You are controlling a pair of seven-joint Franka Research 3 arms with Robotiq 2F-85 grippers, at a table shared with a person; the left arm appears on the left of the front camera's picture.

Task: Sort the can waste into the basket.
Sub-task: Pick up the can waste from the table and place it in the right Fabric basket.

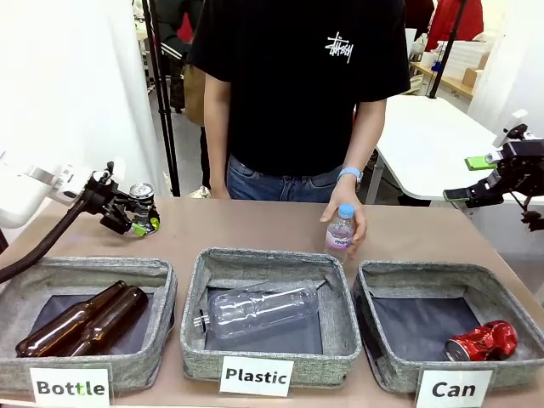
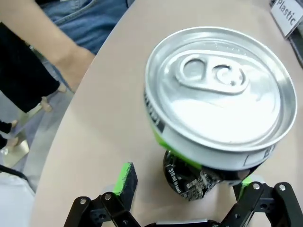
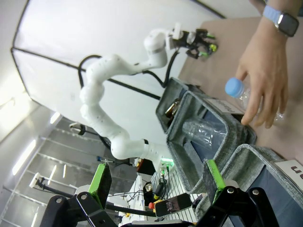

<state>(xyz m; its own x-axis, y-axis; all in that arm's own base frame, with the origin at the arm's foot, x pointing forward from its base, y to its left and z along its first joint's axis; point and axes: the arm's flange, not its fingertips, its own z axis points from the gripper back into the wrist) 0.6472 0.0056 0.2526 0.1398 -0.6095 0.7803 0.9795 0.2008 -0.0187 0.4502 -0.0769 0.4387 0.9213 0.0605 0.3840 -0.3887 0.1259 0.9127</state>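
Observation:
A dark can (image 1: 141, 192) with a silver top stands upright on the table's far left. My left gripper (image 1: 138, 218) is open around it. In the left wrist view the can (image 2: 218, 94) shows green stripes and rises between the two green pads (image 2: 124, 178), which stand apart from it. A crushed shiny red can (image 1: 480, 342) lies in the grey basket (image 1: 425, 274) labelled "Can" at the front right. My right gripper (image 1: 483, 177) hangs open and empty, high above the table's right edge; its fingers (image 3: 100, 184) are spread wide in its wrist view.
The person's hand (image 1: 353, 223) rests on a small blue-capped plastic bottle (image 1: 340, 228) at the far middle. The "Plastic" bin (image 1: 197, 289) holds a clear bottle (image 1: 259, 310). The "Bottle" bin (image 1: 161, 293) holds brown glass bottles (image 1: 85, 321).

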